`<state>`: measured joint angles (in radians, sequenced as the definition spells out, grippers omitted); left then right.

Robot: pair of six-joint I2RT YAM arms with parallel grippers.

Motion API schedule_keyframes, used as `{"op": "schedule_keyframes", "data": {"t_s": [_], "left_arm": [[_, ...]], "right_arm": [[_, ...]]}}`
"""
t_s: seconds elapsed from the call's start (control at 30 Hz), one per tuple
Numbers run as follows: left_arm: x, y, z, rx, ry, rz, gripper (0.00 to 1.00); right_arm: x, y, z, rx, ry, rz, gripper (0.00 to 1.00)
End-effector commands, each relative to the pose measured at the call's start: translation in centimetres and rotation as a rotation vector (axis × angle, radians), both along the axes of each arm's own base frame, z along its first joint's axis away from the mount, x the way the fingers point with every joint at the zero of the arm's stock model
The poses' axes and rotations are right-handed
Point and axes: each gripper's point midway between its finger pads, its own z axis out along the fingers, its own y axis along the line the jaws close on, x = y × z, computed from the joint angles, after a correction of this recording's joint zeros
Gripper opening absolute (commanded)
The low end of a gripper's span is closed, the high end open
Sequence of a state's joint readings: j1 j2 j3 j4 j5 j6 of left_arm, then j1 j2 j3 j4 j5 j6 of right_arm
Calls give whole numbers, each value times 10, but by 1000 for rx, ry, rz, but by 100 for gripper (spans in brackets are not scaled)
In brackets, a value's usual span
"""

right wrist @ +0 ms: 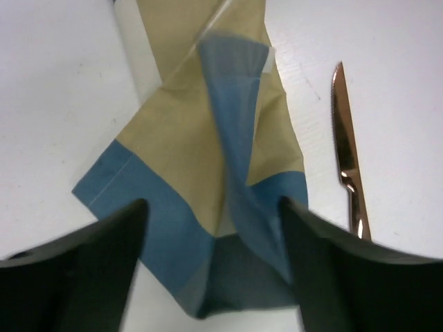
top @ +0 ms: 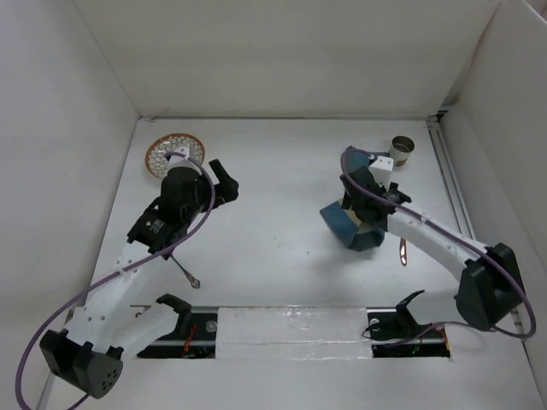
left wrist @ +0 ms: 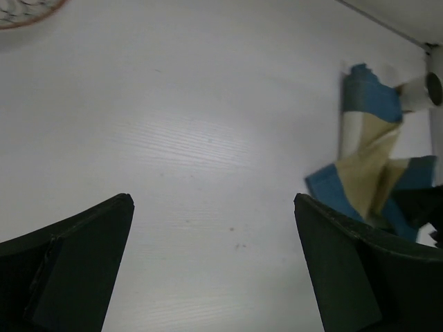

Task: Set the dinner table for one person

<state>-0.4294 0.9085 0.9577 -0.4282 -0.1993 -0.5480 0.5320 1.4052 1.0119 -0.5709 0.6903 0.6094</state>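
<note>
The dinner table [top: 282, 196] is a white surface walled by white panels. A blue-and-tan cloth mat [top: 342, 225] lies crumpled right of centre; it also shows in the right wrist view [right wrist: 201, 138] and the left wrist view [left wrist: 367, 155]. My right gripper [top: 362, 222] is open just above the mat, and its fingers [right wrist: 104, 263] straddle a raised blue fold without closing on it. My left gripper [top: 226, 181] is open and empty over bare table [left wrist: 213, 200], left of centre. A copper knife [top: 402, 250] lies just right of the mat, also seen in the right wrist view [right wrist: 346, 145].
A round plate with an orange patterned rim [top: 175, 152] sits at the far left, behind my left arm. A small cup [top: 402, 150] stands at the far right near the wall. A metal utensil [top: 185, 270] lies near the left front. A white strip [top: 291, 329] runs along the near edge.
</note>
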Motion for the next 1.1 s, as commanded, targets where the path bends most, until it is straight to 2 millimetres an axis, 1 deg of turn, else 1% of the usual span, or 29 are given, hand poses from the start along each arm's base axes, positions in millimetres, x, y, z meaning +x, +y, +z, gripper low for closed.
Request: {"op": "schedule_keyframes", "data": {"t_s": [0.0, 0.03, 0.07, 0.1, 0.13, 0.17, 0.2, 0.23, 0.27, 0.3, 0.33, 0.37, 0.4, 0.43, 0.47, 0.5, 0.53, 0.57, 0.6, 0.63, 0.67, 0.7, 0.73, 0.77, 0.83, 0.9, 0.93, 0.97, 1.07], "left_arm": [[3, -67, 5, -218, -38, -220, 100], [6, -82, -9, -228, 0, -250, 100], [-1, -107, -12, -253, 18, -303, 100], [0, -123, -10, -265, 9, -326, 100], [-8, -152, -29, -243, 64, -384, 100], [-10, -168, -34, -229, 75, -409, 100], [-11, -180, -41, -223, 101, -410, 100], [-5, -195, -32, -226, 82, -420, 100], [0, -209, -57, -187, 140, -428, 100], [-2, -221, -64, -181, 164, -441, 100], [7, -232, -59, -190, 152, -443, 100], [12, -237, -66, -180, 167, -440, 100], [14, -247, -87, -154, 203, -447, 100], [19, -256, -83, -167, 195, -458, 100], [25, -262, -87, -166, 197, -458, 100], [29, -267, -105, -131, 220, -463, 100], [34, -271, -109, -115, 218, -472, 98], [39, -283, -101, -111, 190, -497, 98], [45, -287, -102, -90, 177, -502, 98], [51, -290, -123, -28, 197, -524, 97], [54, -294, -129, -16, 214, -550, 97], [58, -302, -125, -24, 229, -585, 95], [59, -306, -140, -11, 253, -603, 94], [58, -309, -143, -9, 259, -620, 94], [59, -311, -149, -9, 271, -627, 90], [60, -316, -163, -3, 295, -634, 83], [58, -317, -161, -9, 299, -644, 83], [58, -317, -172, 3, 322, -642, 81], [60, -320, -180, 18, 348, -638, 73]], "right_arm": [[-3, 9, 25, 150, -158, -46, 87], [-7, 7, 26, 160, -161, -55, 100], [-12, 10, 30, 177, -173, -45, 100], [-16, 6, 29, 176, -176, -60, 100], [-20, 7, 32, 178, -189, -50, 100], [-21, 7, 32, 178, -189, -50, 100], [-21, 6, 35, 179, -197, -44, 100], [-21, 6, 35, 179, -197, -44, 100], [-24, 2, 34, 160, -187, -52, 100], [-24, 1, 36, 161, -192, -67, 100], [-26, -2, 38, 174, -201, -90, 100], [-31, -5, 38, 158, -200, -98, 100], [-31, -5, 42, 165, -209, -98, 100], [-33, -6, 49, 182, -231, -98, 100], [-34, -7, 52, 181, -238, -91, 100], [-34, -7, 56, 189, -248, -91, 100], [-37, -9, 57, 188, -247, -91, 100], [-40, -11, 62, 195, -256, -91, 100], [-42, -13, 66, 196, -266, -85, 100], [-44, -14, 71, 200, -270, -85, 100], [-49, -15, 79, 218, -293, -76, 100], [-50, -16, 87, 222, -311, -66, 100], [-54, -19, 90, 219, -315, -60, 100], [-58, -22, 102, 242, -346, -60, 100], [-64, -28, 108, 230, -359, -54, 100], [-69, -32, 121, 255, -394, -55, 100], [-71, -33, 124, 254, -402, -49, 100], [-73, -34, 126, 254, -410, -45, 100], [-78, -38, 135, 267, -439, -38, 100]]}}
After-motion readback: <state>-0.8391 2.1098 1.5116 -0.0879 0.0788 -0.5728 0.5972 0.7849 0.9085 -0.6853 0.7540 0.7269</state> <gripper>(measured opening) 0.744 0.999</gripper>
